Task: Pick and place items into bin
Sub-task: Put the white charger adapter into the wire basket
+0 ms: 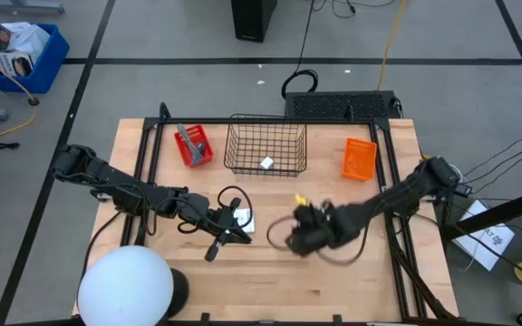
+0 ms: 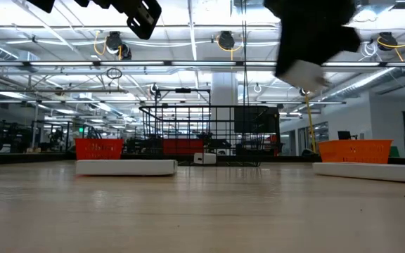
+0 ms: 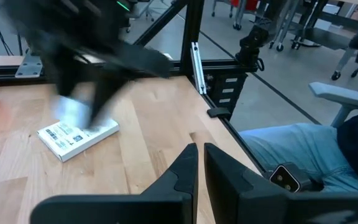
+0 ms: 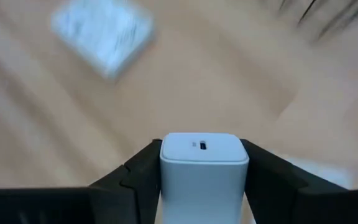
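Observation:
My right gripper (image 1: 294, 235) hovers over the middle of the table and is shut on a small white cube (image 4: 204, 165), which also shows in the low view (image 2: 305, 74). My left gripper (image 1: 236, 234) hangs just left of it with its fingers (image 3: 188, 169) shut on nothing. One flat white printed packet (image 1: 241, 217) lies flat on the wood between the two grippers (image 3: 76, 135). A second flat white packet (image 2: 370, 171) shows in the low view. Another white cube (image 1: 266, 163) sits inside the wire basket (image 1: 265, 136). My right gripper pinches the white cube between its two fingers, one on each opposite side wall (image 4: 166, 168). The face with a small slot (image 4: 202, 145) shows in the right wrist view. The cube is lifted well clear of the table (image 2: 305, 74).
A red bin (image 1: 193, 145) and an orange bin (image 1: 359, 158) stand either side of the wire basket at the far edge. A white dome (image 1: 125, 285) sits at the near left corner. A seated person's legs (image 3: 303, 149) are beyond the table's near edge.

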### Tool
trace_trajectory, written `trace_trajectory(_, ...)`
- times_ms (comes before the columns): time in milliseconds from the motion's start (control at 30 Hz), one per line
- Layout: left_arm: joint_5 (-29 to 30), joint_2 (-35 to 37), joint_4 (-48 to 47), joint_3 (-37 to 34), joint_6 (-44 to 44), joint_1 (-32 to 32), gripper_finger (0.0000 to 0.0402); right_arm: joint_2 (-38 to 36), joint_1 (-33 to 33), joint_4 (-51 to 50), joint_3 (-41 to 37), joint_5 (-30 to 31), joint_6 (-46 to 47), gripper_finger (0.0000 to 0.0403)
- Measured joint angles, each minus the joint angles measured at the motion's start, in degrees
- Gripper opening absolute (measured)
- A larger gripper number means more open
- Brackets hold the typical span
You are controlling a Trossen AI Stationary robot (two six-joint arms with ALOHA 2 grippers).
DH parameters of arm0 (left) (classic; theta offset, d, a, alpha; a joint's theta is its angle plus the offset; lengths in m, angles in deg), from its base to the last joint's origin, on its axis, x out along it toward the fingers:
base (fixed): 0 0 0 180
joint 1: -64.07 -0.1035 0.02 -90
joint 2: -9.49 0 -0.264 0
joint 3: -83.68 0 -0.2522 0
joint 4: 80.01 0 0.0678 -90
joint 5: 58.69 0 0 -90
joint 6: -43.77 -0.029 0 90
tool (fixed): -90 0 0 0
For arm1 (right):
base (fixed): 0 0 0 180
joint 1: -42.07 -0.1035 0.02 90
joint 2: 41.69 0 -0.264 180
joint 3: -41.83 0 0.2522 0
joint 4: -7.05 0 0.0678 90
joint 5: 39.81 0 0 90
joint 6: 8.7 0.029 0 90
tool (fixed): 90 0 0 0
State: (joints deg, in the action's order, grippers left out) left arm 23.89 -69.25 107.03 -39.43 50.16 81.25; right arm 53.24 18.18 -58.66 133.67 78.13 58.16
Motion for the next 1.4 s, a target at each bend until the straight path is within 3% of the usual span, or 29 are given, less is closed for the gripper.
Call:
trace_trajectory(200,0.03,0.0,0.0,0.0,-0.15,-0.02,0.0031,-6.87,7.64,7.7,0.04,9.65,-15.82,0.0179)
trace_trajectory(400,0.05,0.0,0.04,0.0,-0.22,-0.02,0.0031,-9.3,15.96,22.86,0.07,9.48,-33.91,0.0176)
trace_trajectory(567,0.05,0.0,0.04,0.0,-0.52,-0.02,0.0031,-9.18,22.58,30.81,0.07,3.14,-41.28,0.0178)
trace_trajectory(767,0.05,0.0,0.04,0.0,-0.69,-0.02,0.0031,-8.75,29.27,33.43,0.07,-2.02,-45.22,0.0177)
trace_trajectory(1033,0.14,0.0,0.28,0.0,-1.64,-0.11,0.0031,-7.72,37.2,33.57,0.07,-11.63,-46.25,0.0176)
trace_trajectory(1400,0.16,0.02,0.57,0.0,-1.68,-1.59,0.0031,0.67,43.1,33.23,0.07,-21.67,-46.63,0.0176)
